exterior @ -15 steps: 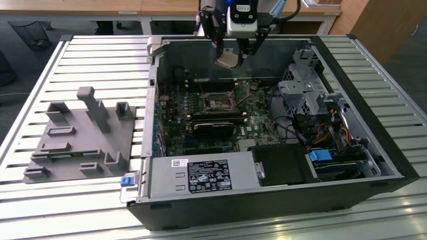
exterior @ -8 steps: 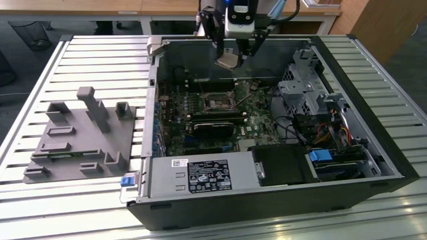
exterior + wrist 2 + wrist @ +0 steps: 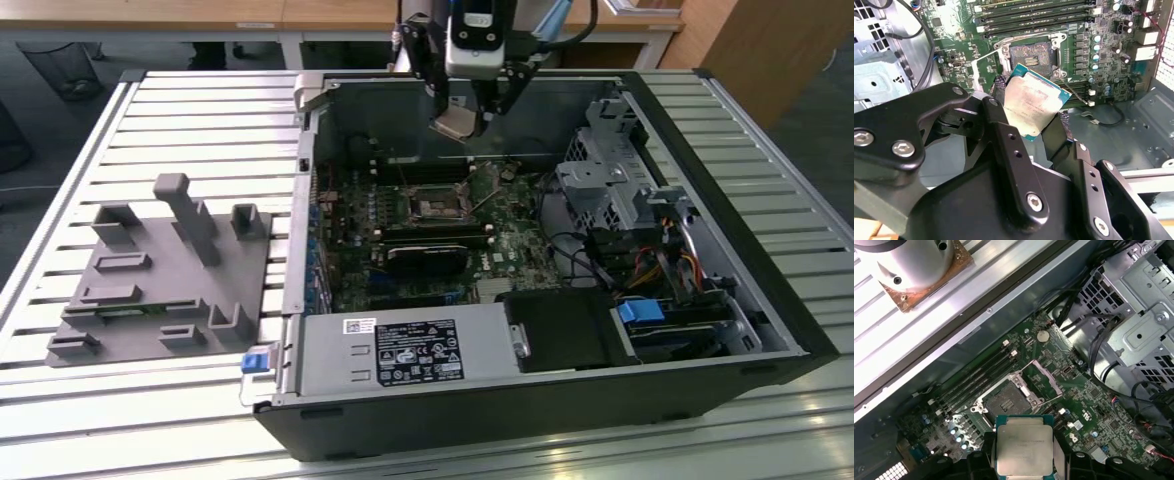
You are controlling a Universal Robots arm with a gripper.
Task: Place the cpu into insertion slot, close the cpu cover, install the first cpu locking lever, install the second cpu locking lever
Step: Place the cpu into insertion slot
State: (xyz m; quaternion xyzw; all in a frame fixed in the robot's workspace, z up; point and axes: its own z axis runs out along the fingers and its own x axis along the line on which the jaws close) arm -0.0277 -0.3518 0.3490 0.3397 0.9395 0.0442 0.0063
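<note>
the pincer (image 3: 1032, 106) is clenched on the cpu (image 3: 1036, 102) by 2 edges, in the air above the open insertion slot (image 3: 1006, 400). risk, as i judge it: a tilted or misaligned descent could bend socket pins or snag the raised cpu cover (image 3: 1046, 382)

The black fingers (image 3: 1004, 130) cover two opposite edges of the small square silvery-grey metal chip (image 3: 1035, 102) in the second wrist view, while the exterior view's upper border cuts off the grey robot arm (image 3: 474, 30).

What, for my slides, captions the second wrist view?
Fingers grip the chip above the open socket, its cover raised.
</note>
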